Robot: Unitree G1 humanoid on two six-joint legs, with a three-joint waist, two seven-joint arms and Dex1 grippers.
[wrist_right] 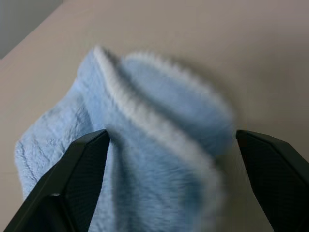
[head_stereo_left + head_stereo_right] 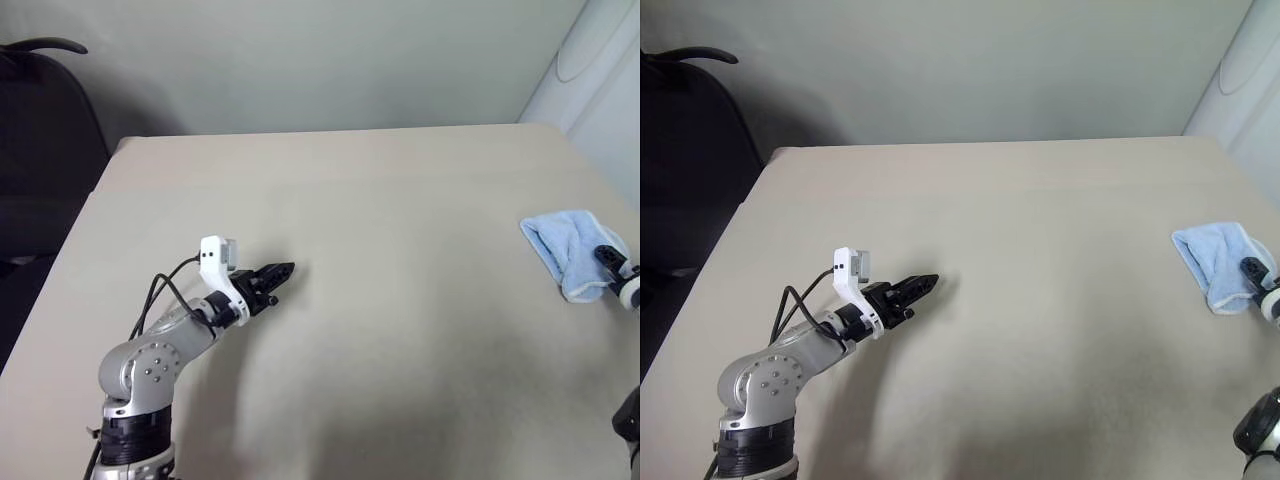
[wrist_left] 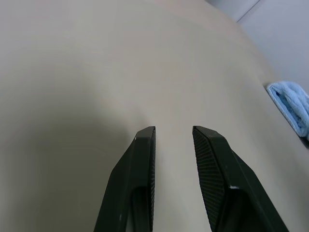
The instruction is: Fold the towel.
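Towel (image 2: 570,252): bunched at your surface's (image 2: 400,300) right edge | right hand (image 1: 174,159): fingers wide apart astride it | left hand (image 2: 278,279): slightly apart, empty.

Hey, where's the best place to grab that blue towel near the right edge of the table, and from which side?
Probably the whitish stitched edge running over the top of the bunched towel. The open right gripper already straddles it from the robot's near side, so closing there should catch a firm seam rather than loose terry. The table around it is bare.
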